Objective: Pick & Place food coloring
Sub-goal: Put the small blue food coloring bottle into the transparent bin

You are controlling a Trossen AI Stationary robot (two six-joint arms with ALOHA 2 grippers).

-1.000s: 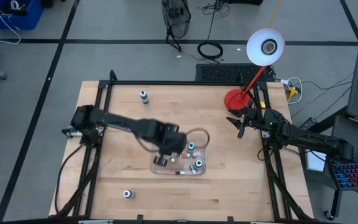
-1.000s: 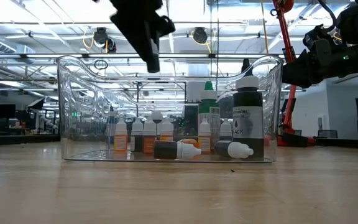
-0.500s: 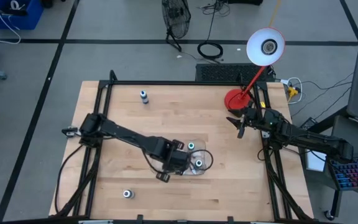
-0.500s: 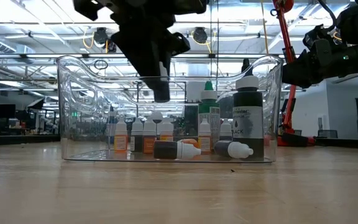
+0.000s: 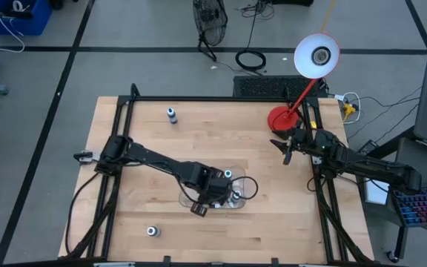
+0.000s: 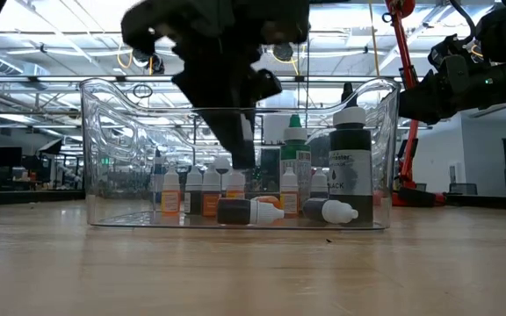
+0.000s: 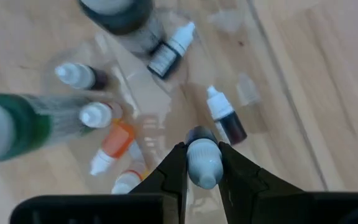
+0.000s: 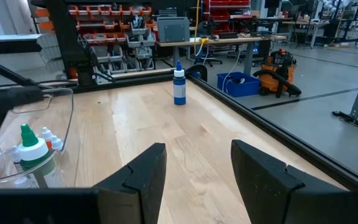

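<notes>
A clear plastic tray (image 5: 237,199) sits near the table's middle and holds several food coloring bottles: a tall black one (image 6: 351,171), a green-capped one (image 6: 294,149) and small ones standing or lying on its floor (image 7: 222,115). My left gripper (image 7: 202,171) reaches down inside the tray (image 6: 104,158), shut on a small dark bottle with a pale cap (image 7: 202,160). My right gripper (image 8: 194,171) waits open and level at the table's right edge (image 5: 286,148), holding nothing. My left gripper pinches the small bottle between its two fingers, which sit on either side of its pale cap end (image 7: 204,177). The fingers come steeply from above, pointing down, along the bottle. The bottle's dark end (image 7: 199,133) points down, clear of the bottles on the tray's floor.
One loose bottle stands at the table's far left (image 5: 171,114), also in the right wrist view (image 8: 178,84). Another stands near the front left (image 5: 152,231). A red desk lamp (image 5: 280,117) stands at the far right. Bare wood lies all around the tray.
My left gripper, still shut on the small bottle, has gone down and toward the table's near edge. It has passed below the tray's rim and now hangs low inside the tray, above the bottles there.
</notes>
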